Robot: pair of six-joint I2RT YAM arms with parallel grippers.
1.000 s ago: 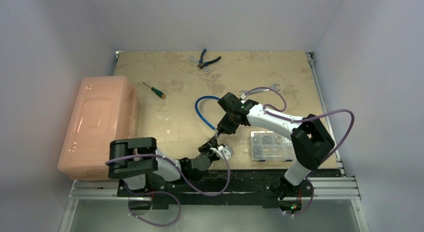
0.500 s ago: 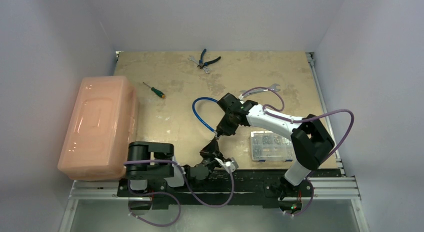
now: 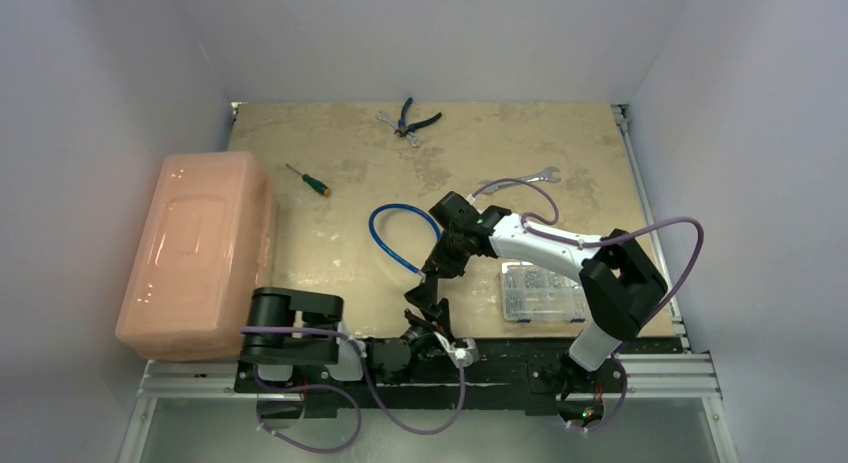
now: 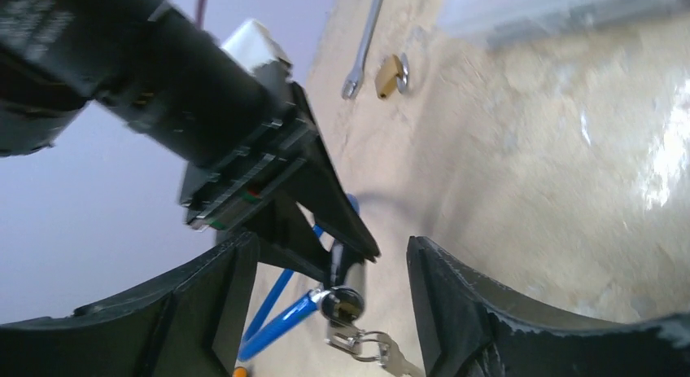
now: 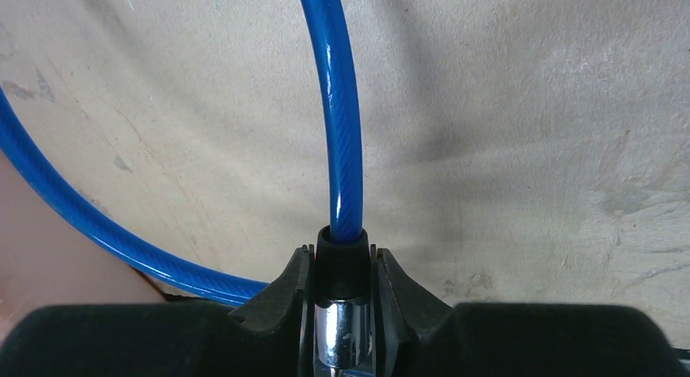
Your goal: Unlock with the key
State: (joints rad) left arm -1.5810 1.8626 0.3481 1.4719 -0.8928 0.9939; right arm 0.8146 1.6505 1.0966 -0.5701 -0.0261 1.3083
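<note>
Stands wide open at the left gripper (image 4: 332,245), clasping nothing, fingers (image 4: 464,312) either side of the key (image 4: 397,361) hanging on its ring (image 4: 366,343) just beside the lock barrel (image 4: 342,305); clamps narrowly at the right gripper (image 5: 342,259) on that barrel's black collar, blue cable (image 5: 338,108) looping off across the table (image 5: 529,108). Risks closing on a loose, swinging key and catching the ring or pinching the blade crooked, leaving no clean turn. Could also twist the barrel within the right-hand clamp or drag the cable; cannot tell whether anything sits in the keyhole.
</note>
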